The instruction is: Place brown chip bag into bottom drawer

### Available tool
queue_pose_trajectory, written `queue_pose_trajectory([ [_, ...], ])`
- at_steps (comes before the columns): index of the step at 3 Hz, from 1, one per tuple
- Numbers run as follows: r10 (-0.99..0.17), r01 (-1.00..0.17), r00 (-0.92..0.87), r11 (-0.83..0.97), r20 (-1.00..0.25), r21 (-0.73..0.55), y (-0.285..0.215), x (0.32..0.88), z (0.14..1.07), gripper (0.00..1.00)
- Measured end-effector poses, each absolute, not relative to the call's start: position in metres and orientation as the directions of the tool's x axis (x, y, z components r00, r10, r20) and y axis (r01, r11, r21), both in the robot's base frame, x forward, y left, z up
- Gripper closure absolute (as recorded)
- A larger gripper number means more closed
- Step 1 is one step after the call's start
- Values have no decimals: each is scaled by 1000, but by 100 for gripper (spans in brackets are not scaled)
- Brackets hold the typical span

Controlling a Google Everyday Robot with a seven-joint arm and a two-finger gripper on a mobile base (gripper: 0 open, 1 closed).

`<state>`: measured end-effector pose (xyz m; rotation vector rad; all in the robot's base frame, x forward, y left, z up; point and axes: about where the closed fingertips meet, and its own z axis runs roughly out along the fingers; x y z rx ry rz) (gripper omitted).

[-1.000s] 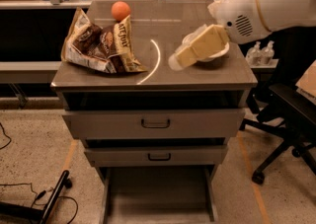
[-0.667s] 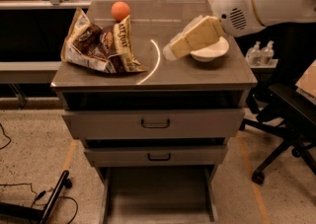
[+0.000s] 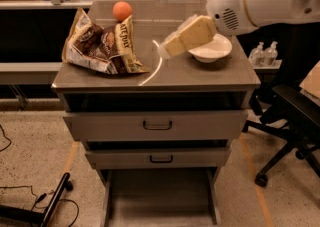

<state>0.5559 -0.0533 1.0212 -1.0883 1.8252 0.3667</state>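
The brown chip bag (image 3: 102,46) lies crinkled on the left of the cabinet top (image 3: 200,76), dark brown and cream with print. My gripper (image 3: 165,49) hangs over the middle of the top, pointing left and down, a short way right of the bag and apart from it. It holds nothing that I can see. The bottom drawer (image 3: 160,196) is pulled out at floor level, a plain grey tray with low walls and nothing in it.
An orange ball (image 3: 122,10) sits behind the bag. A white bowl (image 3: 214,51) stands at the right of the top, under my arm. Two upper drawers with dark handles (image 3: 157,125) are partly out. An office chair (image 3: 290,121) stands to the right, a black stand (image 3: 50,206) on the floor left.
My gripper has moved slightly left, toward the chip bag. The bag, ball and drawers have not moved.
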Motion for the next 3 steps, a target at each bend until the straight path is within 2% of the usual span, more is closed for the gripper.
queue_pose_trajectory([
  [1,-495,-784,-112,577,-861,-230,0,587,1011,0],
  [3,-456,-760,-40,592,-889,-269,70,623,1003,0],
])
